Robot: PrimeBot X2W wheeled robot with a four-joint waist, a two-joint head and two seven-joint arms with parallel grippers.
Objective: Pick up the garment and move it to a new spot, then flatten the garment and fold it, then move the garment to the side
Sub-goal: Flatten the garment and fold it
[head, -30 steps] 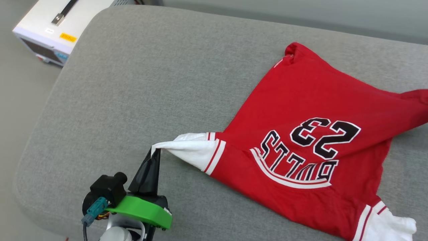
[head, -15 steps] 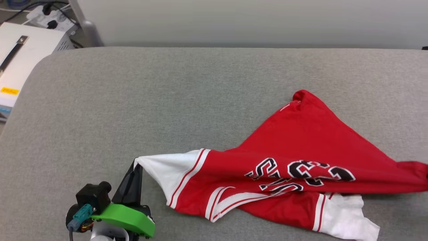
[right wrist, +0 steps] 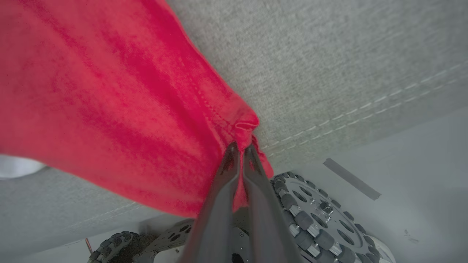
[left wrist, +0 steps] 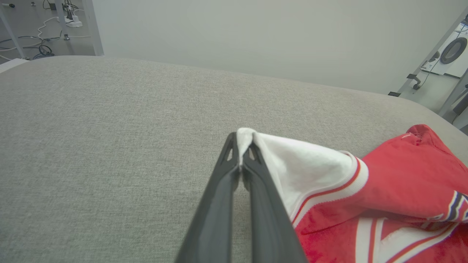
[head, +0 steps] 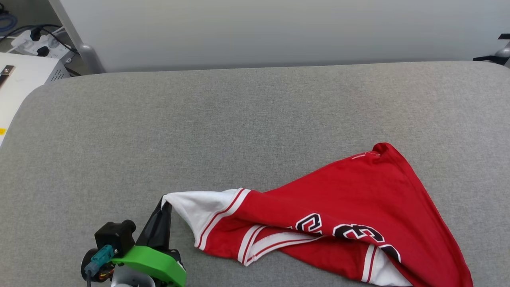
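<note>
The garment (head: 350, 203), a red T-shirt with white sleeves and black lettering, lies bunched and folded over itself on the grey padded table (head: 199, 131), toward the front right. My left gripper (head: 165, 204) is shut on the tip of its white sleeve (left wrist: 292, 160), at the lower left of the head view. In the left wrist view that gripper (left wrist: 241, 146) pinches the sleeve's edge between its dark fingers. My right gripper (right wrist: 240, 149) is shut on a red hem corner of the garment (right wrist: 109, 102), held past the table's front edge.
A white equipment box (head: 16, 83) stands off the table's left end, with a power strip and cables (head: 36, 40) behind it. A pale wall runs along the far side. Below the table edge, the robot's wheeled base (right wrist: 310, 212) is in the right wrist view.
The camera has turned right and up. The garment has been drawn toward the table's front edge and has folded over itself, hiding much of the lettering. My left gripper still holds the sleeve.
</note>
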